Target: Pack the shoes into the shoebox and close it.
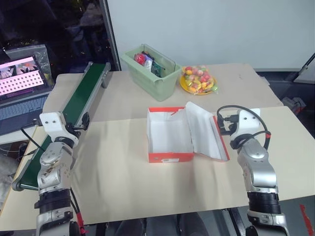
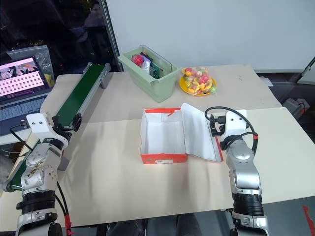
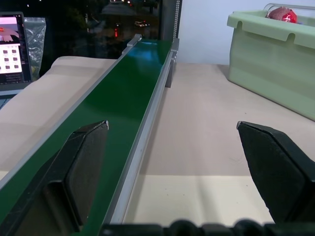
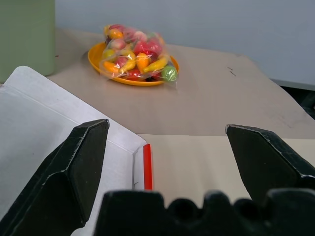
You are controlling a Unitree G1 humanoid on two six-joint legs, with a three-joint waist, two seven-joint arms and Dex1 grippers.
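Shoebox: sat mid-table, empty, lid flung open to its right.
Left gripper: jaws spread wide, holding nothing, beside the green conveyor.
Right gripper: jaws wide apart, empty, over the lid's right edge.
Wrist views: showed the fruit plate and pale green bin close up.
Open room: bare table near the box.

wall: white | window: dark | table: beige, lit

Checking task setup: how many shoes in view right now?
0. The shoebox lies open and empty at the table's centre; the green bin behind it holds other items and might hide something.
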